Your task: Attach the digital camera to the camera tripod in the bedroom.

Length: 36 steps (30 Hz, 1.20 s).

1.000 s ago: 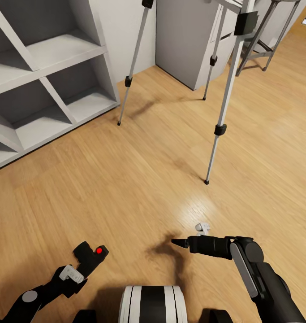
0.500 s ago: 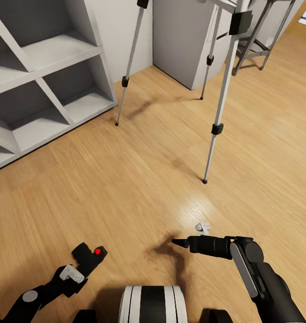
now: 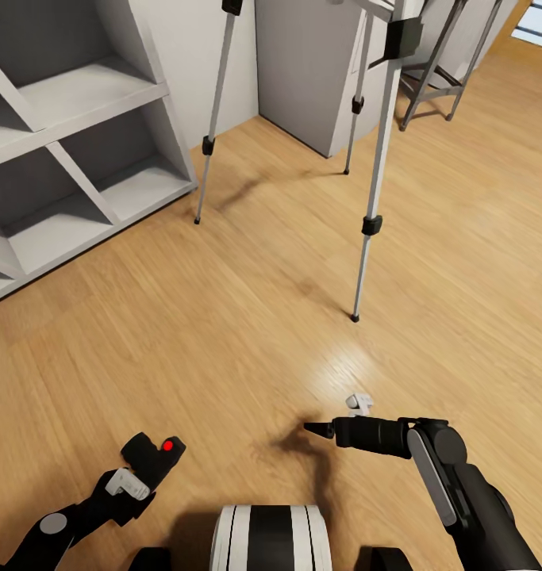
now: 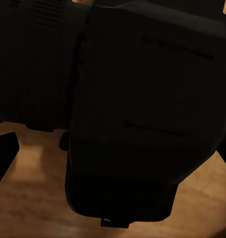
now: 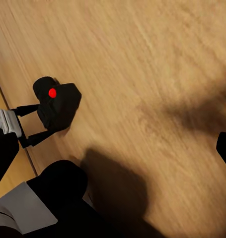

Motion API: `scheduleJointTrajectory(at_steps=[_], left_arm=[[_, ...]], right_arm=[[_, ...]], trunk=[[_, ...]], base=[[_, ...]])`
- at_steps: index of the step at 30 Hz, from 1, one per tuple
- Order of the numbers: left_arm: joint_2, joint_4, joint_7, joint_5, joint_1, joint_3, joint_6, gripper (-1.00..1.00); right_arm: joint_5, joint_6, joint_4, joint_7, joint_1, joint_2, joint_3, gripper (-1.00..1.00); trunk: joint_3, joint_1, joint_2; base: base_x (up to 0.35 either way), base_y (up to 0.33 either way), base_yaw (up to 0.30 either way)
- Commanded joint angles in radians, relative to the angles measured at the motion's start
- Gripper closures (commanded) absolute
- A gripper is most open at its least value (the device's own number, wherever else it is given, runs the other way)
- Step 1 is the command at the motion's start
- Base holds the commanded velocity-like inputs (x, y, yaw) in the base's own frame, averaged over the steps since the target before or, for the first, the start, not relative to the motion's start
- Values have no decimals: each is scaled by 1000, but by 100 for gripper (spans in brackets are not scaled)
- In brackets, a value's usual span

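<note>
Two tools: left tool (image 3: 146,469) grips the digital camera (image 3: 154,457); right tool (image 3: 319,429) state unclear.
Tripod: camera tripod (image 3: 373,184) stands ahead.
Writing: none readable.

left pincer (image 3: 136,469) clamps digital camera (image 3: 153,458) | camera tripod (image 3: 371,159) ahead on plank floor (image 3: 247,317)

My head camera looks steeply down over both my arms onto the wood floor (image 3: 247,317). My left wrist camera sits almost against the digital camera (image 4: 142,109); my right wrist camera sees it (image 5: 58,104) from farther off.
</note>
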Motion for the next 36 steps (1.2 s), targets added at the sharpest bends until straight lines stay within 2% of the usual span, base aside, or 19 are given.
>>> scheduleJointTrajectory(at_steps=[1, 9, 10, 19, 23, 29, 31, 32, 33, 36], left_arm=[[-1, -1, -5, -10, 0, 4, -8, -100], [-1, -1, -5, -10, 0, 4, -8, -100], [-1, -2, -5, -10, 0, 4, -8, 100], [-10, -35, -5, -9, 0, 4, -10, 100], [-17, -116, -8, -4, 1, 5, -9, 100], [-40, -332, -46, 19, 3, 3, -1, 100], [-45, -399, -87, 53, 5, 4, 5, 100], [-47, -449, -122, 92, 7, 4, 10, 100], [-49, -531, -177, 180, 10, 5, 30, 100], [-46, -669, -246, 403, 19, 6, 144, 100]], right_arm=[[-1, 5, 0, 1, 0, -1, 0, -100], [-1, 4, 0, 1, 0, -1, 0, -100], [-1, 4, 0, 1, 0, -1, 0, -100], [-1, 3, 0, 1, 0, -1, 0, -100], [-1, 3, 0, 1, 0, -1, 0, -100], [-1, 3, 0, 1, 0, -1, 0, -100], [-1, 3, 0, 1, 0, -1, 0, -100], [-1, 3, -1, 1, 0, -1, 1, -100], [-1, 3, -3, 1, 0, -1, 1, -100], [-1, 2, -3, 1, 0, -1, 3, -100]], trunk=[[-1, 0, 0], [-1, 0, 0], [-1, 0, 0], [-1, 0, 0], [-1, 0, 0], [-1, 0, 0], [-1, 0, 0], [-1, 0, 0], [-1, 0, 0], [-1, 0, 0]], base=[[0, 0, -6], [0, 0, -2], [0, 0, 0], [0, 0, 0], [0, 0, 0], [0, 0, 0], [0, 0, 0], [0, 0, 0], [0, 0, 0], [0, 0, 0]])
